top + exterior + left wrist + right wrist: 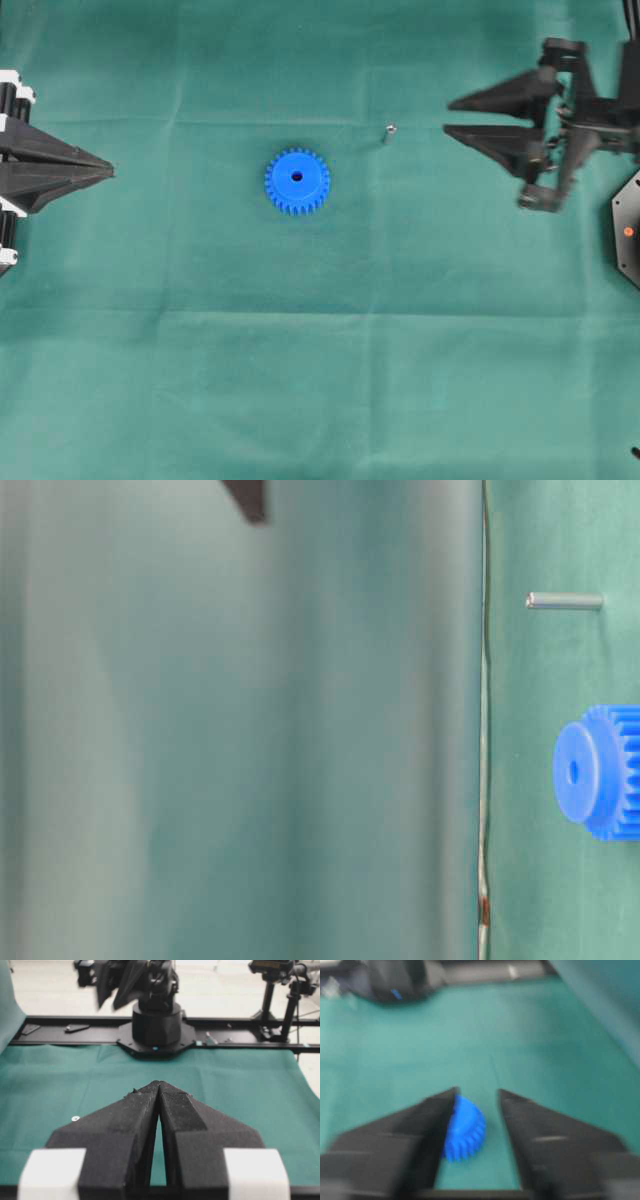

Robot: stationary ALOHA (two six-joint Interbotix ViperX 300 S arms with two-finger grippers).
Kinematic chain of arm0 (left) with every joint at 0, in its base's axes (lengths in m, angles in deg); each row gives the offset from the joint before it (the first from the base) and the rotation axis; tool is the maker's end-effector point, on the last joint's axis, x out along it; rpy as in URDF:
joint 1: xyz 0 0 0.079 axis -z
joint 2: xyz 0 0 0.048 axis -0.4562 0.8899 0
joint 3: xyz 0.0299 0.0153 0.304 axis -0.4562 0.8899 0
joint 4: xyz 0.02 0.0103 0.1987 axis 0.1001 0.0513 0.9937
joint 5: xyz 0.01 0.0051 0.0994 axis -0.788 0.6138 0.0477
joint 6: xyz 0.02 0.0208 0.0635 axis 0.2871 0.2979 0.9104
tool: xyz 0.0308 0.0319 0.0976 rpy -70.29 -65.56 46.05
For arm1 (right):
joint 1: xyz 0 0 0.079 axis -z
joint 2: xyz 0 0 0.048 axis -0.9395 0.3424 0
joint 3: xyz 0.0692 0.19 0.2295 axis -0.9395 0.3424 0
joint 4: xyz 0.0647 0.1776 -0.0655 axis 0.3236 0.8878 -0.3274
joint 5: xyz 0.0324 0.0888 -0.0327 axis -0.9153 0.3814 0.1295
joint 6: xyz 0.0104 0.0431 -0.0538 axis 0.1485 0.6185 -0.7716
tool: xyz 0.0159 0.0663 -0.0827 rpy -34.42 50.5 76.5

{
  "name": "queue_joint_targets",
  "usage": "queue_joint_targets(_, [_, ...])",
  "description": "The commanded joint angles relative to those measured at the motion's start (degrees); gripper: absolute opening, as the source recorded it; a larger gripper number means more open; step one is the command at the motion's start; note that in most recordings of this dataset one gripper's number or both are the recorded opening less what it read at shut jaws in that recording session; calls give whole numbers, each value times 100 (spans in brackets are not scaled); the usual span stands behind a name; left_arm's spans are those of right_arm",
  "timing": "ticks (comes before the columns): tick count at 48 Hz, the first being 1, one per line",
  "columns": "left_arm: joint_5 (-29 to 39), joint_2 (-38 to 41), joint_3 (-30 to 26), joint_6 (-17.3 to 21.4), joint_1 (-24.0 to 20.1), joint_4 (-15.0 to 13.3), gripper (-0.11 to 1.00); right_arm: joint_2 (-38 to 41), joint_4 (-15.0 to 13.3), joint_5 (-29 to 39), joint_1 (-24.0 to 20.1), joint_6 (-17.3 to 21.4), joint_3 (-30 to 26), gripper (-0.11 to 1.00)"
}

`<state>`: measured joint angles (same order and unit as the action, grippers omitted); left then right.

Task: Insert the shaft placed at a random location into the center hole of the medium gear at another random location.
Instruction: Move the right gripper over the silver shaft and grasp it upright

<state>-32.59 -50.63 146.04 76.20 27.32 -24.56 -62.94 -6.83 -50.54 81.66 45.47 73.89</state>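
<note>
The blue medium gear [297,181] lies flat mid-table, hub up, its center hole [297,177] dark and empty. The shaft [389,130] is a small silvery pin on the cloth to the gear's upper right, apart from it. In the table-level view the shaft [565,601] and gear [600,770] show as separate. My left gripper [110,172] is shut and empty at the left edge, far from both. My right gripper [449,116] is open and empty, just right of the shaft. In the blurred right wrist view the gear [465,1127] shows ahead between the open fingers [477,1092]; the shaft is not seen there.
Green cloth [320,380] covers the table. The right arm's base [155,1025] stands on a black rail at the far edge. A small pale dot [75,1118] lies on the cloth left of my shut left gripper [159,1083]; I cannot tell what it is.
</note>
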Motion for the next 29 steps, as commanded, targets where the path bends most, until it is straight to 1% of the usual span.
queue_joint_targets(1, [-18,26,-141,-9,-18,18,0,466,26,-132,141,44,-255,63])
queue_joint_targets(5, [18,26,-141,-9,-9,18,0,949,26,-281,237,26,-325,85])
queue_joint_targets(7, [35,26,-141,-9,-18,18,0,1204,35,-396,308,26,-343,91])
queue_joint_targets(13, [62,35,-141,-9,-18,18,0,1925,62,-817,492,26,-369,85])
queue_joint_targets(18, [97,35,-141,-9,-18,18,0,2452,97,-1195,606,26,-396,85])
queue_joint_targets(23, [149,44,-141,-9,-18,18,0,2813,141,-1380,615,26,-413,85])
queue_joint_targets(29, [185,44,-132,-9,-18,18,0,3243,272,-1521,624,26,-439,85])
